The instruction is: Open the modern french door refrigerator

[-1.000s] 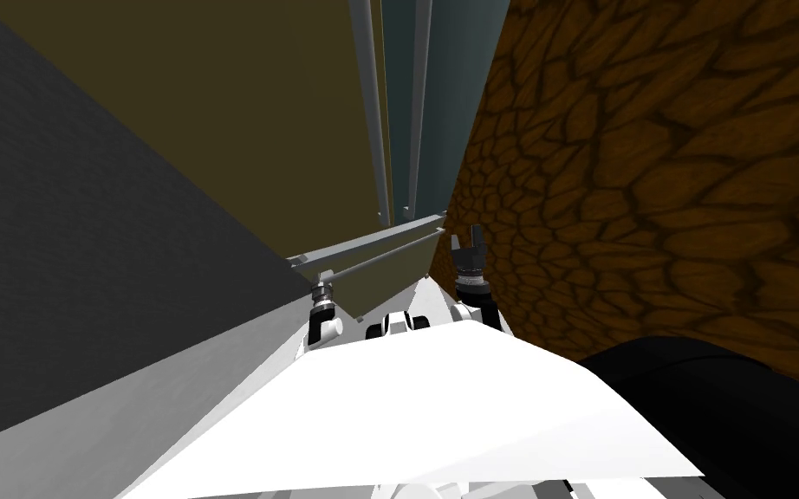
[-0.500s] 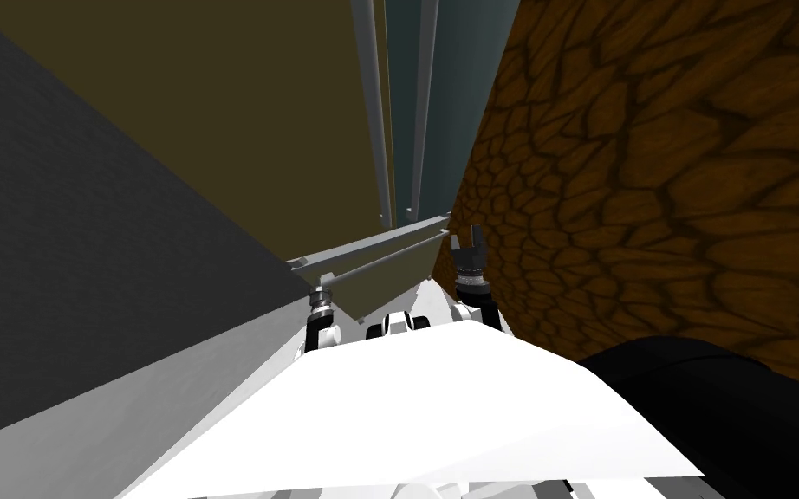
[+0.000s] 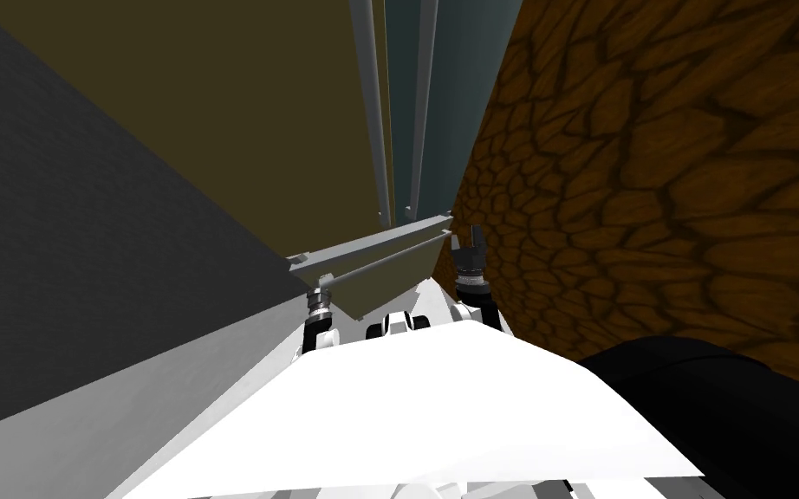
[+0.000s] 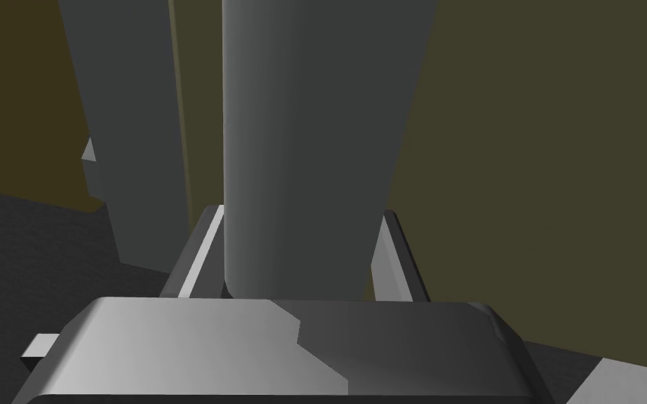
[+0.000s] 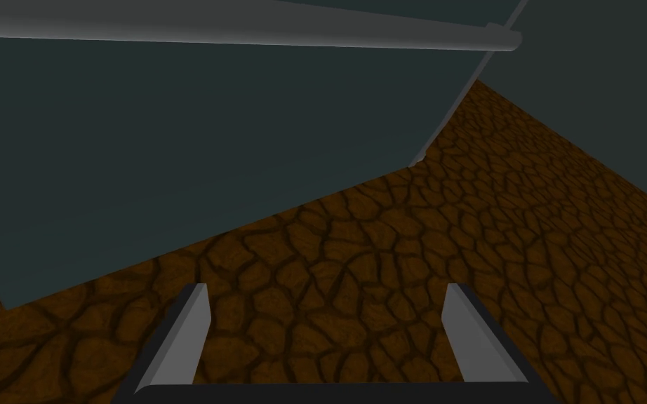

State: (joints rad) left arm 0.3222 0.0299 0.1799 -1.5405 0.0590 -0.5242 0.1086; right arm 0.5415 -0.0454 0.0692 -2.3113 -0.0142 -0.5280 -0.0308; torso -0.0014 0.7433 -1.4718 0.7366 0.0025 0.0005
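Since a second ago my left gripper [image 4: 299, 242] has drawn back slightly, clamped near the left end of the horizontal handle [image 3: 387, 256] on the refrigerator [image 3: 302, 130] ahead. My right gripper [image 5: 325, 308] hangs spread open above the floor [image 5: 385, 245]. Pulling off-centre may slip the round bar free.

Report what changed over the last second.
Very little. The left hand, shut on the grey handle, eased back slightly toward my chest, and the handle's far end came with it. The view shifted slightly too, my own move. The right hand stayed open beside the brown wall.
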